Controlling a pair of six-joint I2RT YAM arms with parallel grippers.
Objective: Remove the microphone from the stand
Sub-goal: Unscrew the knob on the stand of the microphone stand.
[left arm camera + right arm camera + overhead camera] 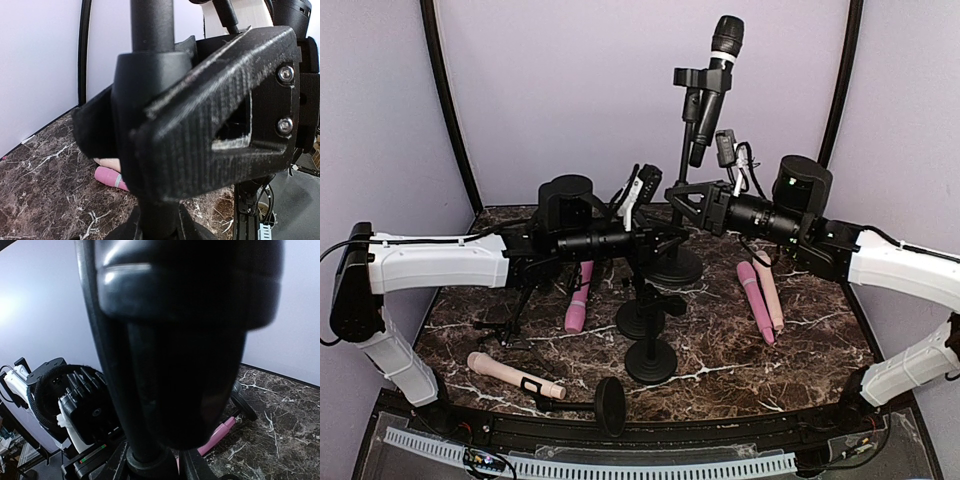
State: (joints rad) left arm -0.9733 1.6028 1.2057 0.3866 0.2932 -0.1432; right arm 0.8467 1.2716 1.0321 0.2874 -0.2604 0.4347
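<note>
Black microphone (718, 75) sits clipped atop its stand (682, 160) near the table's (800, 340) far edge.
Bracing step, I judge: left gripper (655, 238) clenched low on the stand's pole, right gripper (678, 195) grasping it higher. Next, one must let go, rise and draw the microphone out of its clip (690, 77). Open room above; spare stands (650, 360) and pink microphones (578, 300) crowd the table's middle.

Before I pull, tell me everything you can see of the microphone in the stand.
The microphone is black, with a rounded head and a pale band beneath it. It sits tilted, head up and to the right, tail down-left, held mid-body by the clip atop the tall stand. Nothing else touches it.
</note>
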